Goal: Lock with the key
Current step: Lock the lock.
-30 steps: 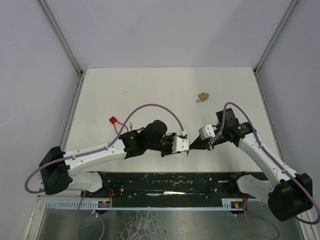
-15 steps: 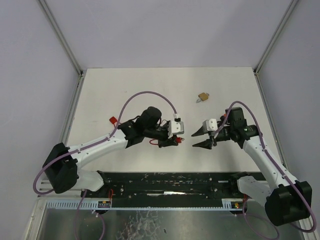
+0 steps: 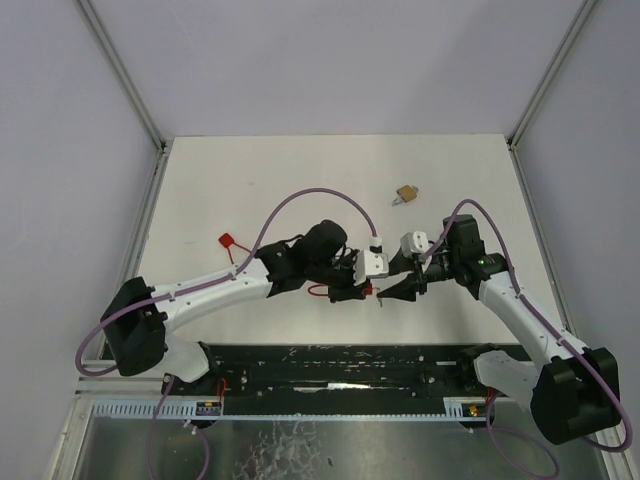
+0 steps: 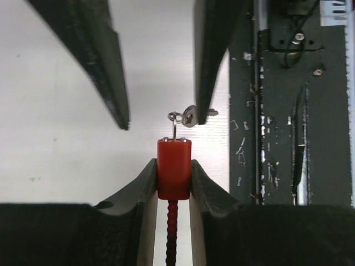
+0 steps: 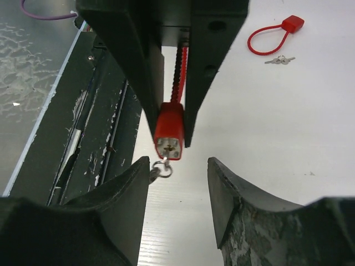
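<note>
Both arms reach inward over the near edge of the table (image 3: pixel 300 170), wrists level, nose to nose. The left gripper (image 4: pixel 173 166) clamps the red lock (image 4: pixel 174 176). Its key (image 4: pixel 188 116) dangles between the spread fingers of the right gripper (image 5: pixel 177 166). Farther back lies a brass padlock (image 3: pixel 406 193).

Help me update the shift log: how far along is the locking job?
Done: the left gripper is clamped on the red lock, with a key seemingly seated in its end. In hand: the right gripper has open jaws flanking that key, not closed on it. Left: pinch and turn the key. A second red lock and a brass padlock lie untouched farther off.
</note>
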